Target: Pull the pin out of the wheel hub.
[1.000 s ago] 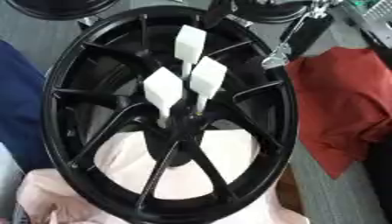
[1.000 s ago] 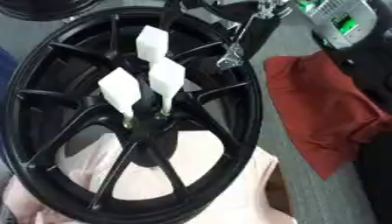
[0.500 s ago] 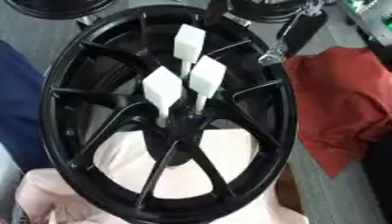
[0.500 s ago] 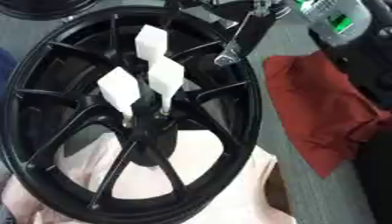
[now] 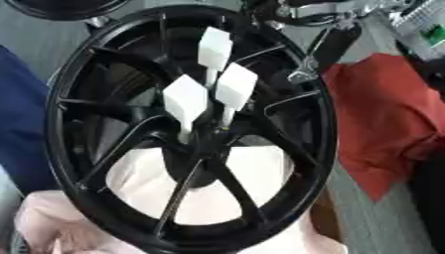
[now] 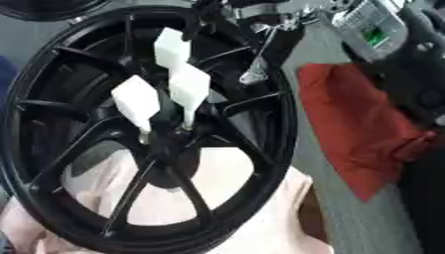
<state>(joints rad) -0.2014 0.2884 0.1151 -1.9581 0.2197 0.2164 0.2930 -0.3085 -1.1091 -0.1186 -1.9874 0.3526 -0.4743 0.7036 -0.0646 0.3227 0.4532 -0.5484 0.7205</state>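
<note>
We face a large black spoked alloy wheel [image 5: 187, 129] with three white block-headed pins [image 5: 235, 87] standing in its hub.

The wheel lies flat on a pale pink cloth [image 5: 52, 223] and looks heavy and rigid, so we judge it will stay put while a pin slides out. The pins sit upright and close together at the centre [image 5: 204, 141]; their thin stems look slender, so we would take hold of a blocky white head, likely light and stiff. Our right hand [image 5: 334, 42] hangs over the far rim, with a dark fingertip close to the far pin's head; we cannot tell how its fingers are set. Our left hand shows nowhere. A red cloth [image 5: 382, 119] lies just beside the wheel on the right, and the neighbouring pin heads crowd any grasp.
</note>
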